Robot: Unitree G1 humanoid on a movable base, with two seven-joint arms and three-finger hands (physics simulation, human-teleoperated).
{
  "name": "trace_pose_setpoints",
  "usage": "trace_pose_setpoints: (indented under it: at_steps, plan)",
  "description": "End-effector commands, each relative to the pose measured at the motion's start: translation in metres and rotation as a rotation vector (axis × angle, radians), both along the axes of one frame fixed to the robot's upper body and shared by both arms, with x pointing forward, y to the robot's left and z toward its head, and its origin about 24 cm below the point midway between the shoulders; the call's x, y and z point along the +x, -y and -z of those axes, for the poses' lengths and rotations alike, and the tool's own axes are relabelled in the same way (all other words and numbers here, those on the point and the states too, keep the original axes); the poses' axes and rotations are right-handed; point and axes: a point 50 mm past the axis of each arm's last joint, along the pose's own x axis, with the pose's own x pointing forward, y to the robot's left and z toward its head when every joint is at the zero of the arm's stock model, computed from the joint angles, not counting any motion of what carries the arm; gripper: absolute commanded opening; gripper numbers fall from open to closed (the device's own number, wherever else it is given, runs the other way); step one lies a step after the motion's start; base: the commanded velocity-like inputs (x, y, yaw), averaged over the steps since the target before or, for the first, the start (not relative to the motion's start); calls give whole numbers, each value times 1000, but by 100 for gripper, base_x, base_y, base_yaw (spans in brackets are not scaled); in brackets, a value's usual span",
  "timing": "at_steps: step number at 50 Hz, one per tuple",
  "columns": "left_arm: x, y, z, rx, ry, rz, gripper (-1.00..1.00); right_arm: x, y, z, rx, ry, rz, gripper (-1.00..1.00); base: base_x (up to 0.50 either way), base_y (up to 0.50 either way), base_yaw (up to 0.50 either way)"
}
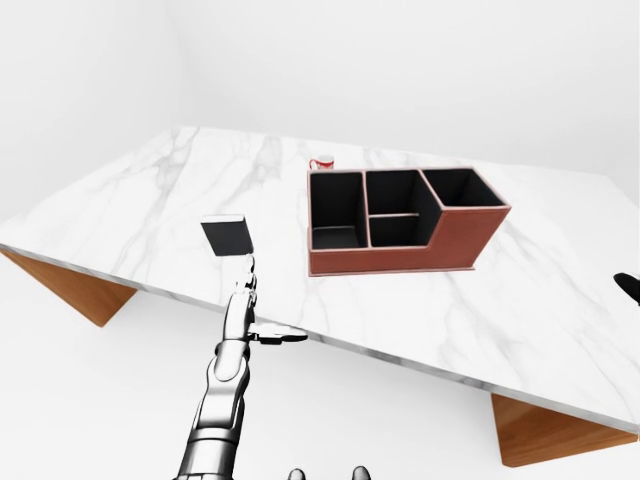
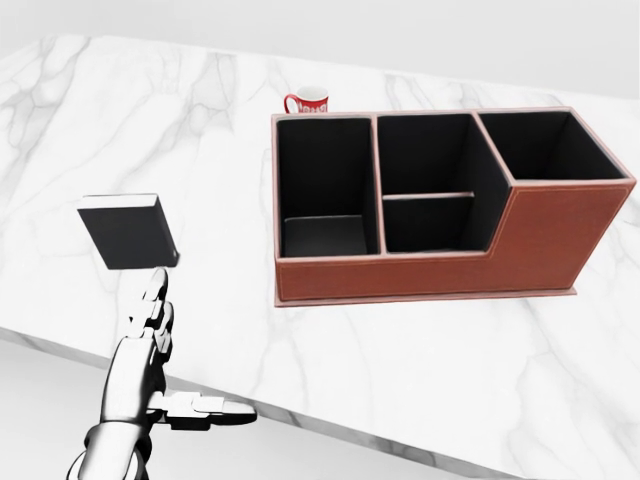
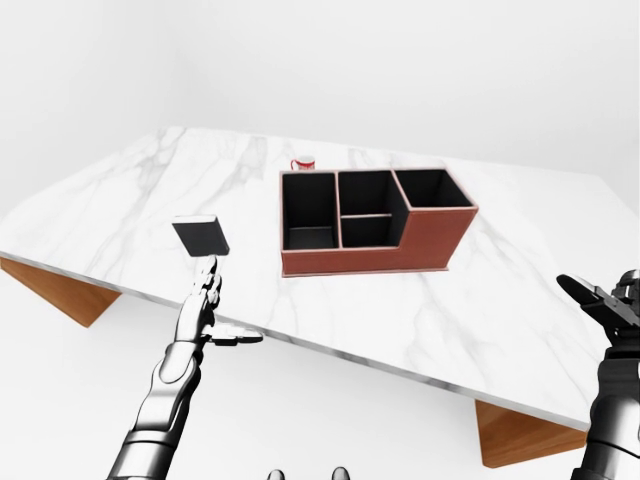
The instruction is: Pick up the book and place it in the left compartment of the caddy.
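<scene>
A black book stands upright on the white marble table, at the left of the head view. The brown caddy with black compartments stands to its right, and its left compartment holds nothing. My left hand hovers open just below the book, fingers stretched toward it and thumb out to the right, touching nothing. My right hand is open at the right edge of the right-eye view, far from the caddy.
A red and white mug stands just above the caddy's left compartment in the head view. The table's near edge runs right by my left hand. Brown wooden table supports show under the top.
</scene>
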Motion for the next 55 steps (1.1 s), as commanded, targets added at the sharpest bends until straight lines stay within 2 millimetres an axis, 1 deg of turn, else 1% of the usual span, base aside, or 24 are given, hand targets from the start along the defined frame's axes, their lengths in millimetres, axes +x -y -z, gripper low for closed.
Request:
trace_pose_setpoints:
  at_steps: [1,4,5,7,9,14,16,25,35,40,44,55]
  plan:
    - [1,-1,2,1,-5,0,100,0,0,0,-1,1,0,100,21,7,0]
    - [2,-1,4,1,-16,-1,100,0,0,0,0,-2,0,100,21,7,0]
    - [0,0,0,1,5,2,100,1,0,2,2,-8,-2,100,21,7,0]
    - [0,0,-1,1,6,2,100,1,0,1,-1,-9,1,100,20,8,0]
    - [1,-1,4,1,-15,0,100,1,0,2,1,-11,-2,100,20,9,0]
    - [1,-1,2,2,-8,0,100,1,0,2,0,-12,-1,100,20,9,0]
    - [0,1,-3,3,5,3,100,2,0,2,0,-13,-1,100,20,9,0]
    - [1,1,-2,3,5,3,100,2,0,2,3,-13,-1,100,18,15,0]
    - [3,-2,7,4,-32,-1,100,2,1,3,7,-17,3,100,19,13,0]
    - [1,0,3,3,-10,1,100,2,2,4,15,-19,7,100,20,7,0]
    - [1,-1,4,5,-18,0,100,2,2,4,16,-18,6,100,21,7,0]
    - [0,0,0,2,4,-1,100,2,1,3,14,-14,3,100,21,7,0]
